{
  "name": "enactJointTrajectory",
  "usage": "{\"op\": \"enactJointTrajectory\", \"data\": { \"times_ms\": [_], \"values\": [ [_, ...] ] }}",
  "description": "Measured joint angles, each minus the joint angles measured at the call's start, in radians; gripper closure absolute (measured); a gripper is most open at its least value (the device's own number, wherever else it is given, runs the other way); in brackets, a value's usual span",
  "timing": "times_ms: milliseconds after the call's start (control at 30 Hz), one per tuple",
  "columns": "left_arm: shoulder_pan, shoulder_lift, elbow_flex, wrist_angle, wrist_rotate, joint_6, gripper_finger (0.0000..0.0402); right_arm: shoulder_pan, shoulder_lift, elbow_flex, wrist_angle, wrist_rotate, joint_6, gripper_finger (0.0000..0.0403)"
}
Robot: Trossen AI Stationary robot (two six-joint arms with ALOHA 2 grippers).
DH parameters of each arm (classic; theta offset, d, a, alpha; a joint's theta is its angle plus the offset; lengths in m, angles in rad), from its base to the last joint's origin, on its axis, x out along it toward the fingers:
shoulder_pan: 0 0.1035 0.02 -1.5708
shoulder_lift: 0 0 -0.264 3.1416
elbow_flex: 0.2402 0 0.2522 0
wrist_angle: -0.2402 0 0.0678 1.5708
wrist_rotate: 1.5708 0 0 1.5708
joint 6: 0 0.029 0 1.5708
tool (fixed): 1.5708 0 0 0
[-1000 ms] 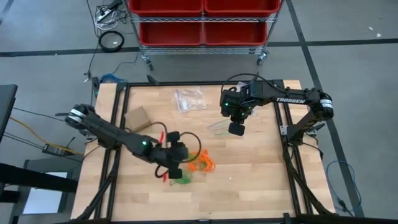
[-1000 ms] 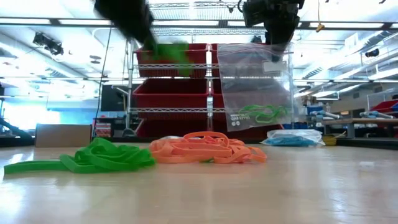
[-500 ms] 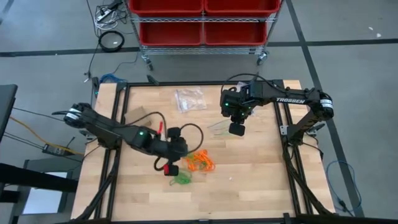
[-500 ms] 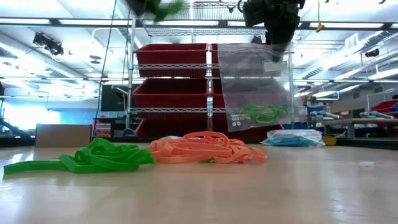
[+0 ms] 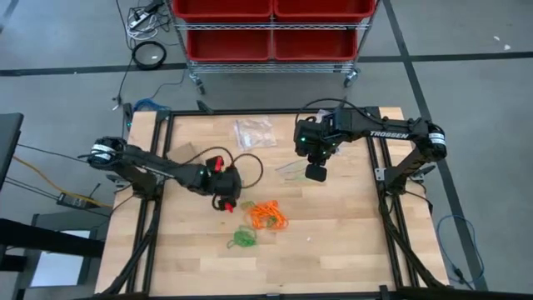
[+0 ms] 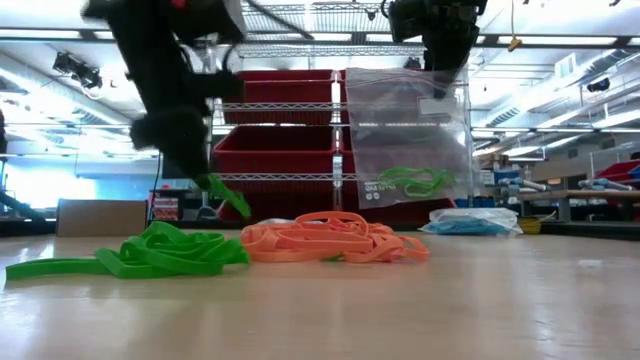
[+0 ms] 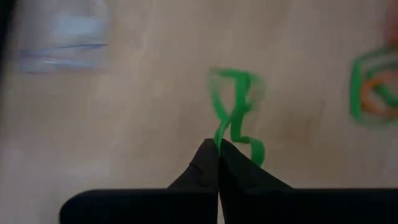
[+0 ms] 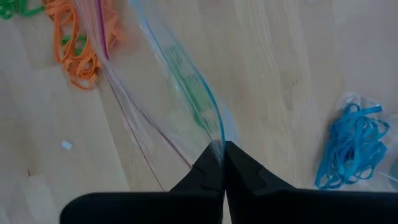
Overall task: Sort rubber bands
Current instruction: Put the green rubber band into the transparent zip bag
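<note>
While our left pincer [image 7: 218,144] pinches a green rubber band [image 7: 236,112], our right pincer [image 8: 222,149], on the arm lettered "TROSSEN", grips a clear bag [image 6: 405,130] hanging beneath it.

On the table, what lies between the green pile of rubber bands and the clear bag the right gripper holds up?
The orange rubber bands lie between the green pile and the clear bag hanging from the right gripper, as the low view shows.

Orange rubber bands [image 5: 268,216] clumped mid-table, green rubber bands [image 5: 242,240] beside, probably touching
</note>
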Motion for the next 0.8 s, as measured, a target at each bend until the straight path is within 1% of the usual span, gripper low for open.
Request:
{"op": "enactJointTrajectory", "data": {
  "times_ms": [100,167,333,400,467,567,667,700,800],
  "values": [
    [0.029,0.000,-0.060,0.183,0.110,0.003,0.0399,0.000,0.000,0.000,-0.001,0.000,0.000,0.0403],
    [0.033,0.000,-0.074,0.255,0.130,0.003,0.0389,0.000,0.000,0.000,-0.001,0.000,-0.005,0.0403],
    [0.034,-0.006,-0.069,0.228,0.142,-0.008,0.0338,-0.001,0.000,0.000,-0.004,0.000,-0.010,0.0403],
    [0.022,-0.019,-0.069,0.199,0.149,-0.041,0.0315,-0.001,0.000,0.000,-0.004,0.000,-0.010,0.0403],
    [-0.001,-0.028,-0.069,0.181,0.157,-0.070,0.0293,-0.001,0.000,0.000,-0.004,0.000,-0.010,0.0403],
    [-0.064,-0.038,-0.069,0.177,0.167,-0.113,0.0268,-0.001,0.000,0.000,-0.004,0.000,-0.010,0.0403],
    [-0.126,-0.043,-0.067,0.197,0.209,-0.152,0.0257,-0.001,0.000,0.000,-0.004,0.000,-0.010,0.0403],
    [-0.147,-0.041,-0.068,0.194,0.204,-0.155,0.0257,-0.001,0.000,0.000,-0.003,0.000,-0.010,0.0403],
    [-0.191,-0.041,-0.068,0.183,0.114,-0.184,0.0271,-0.001,0.000,0.000,0.002,0.000,-0.010,0.0403]
  ]
}}
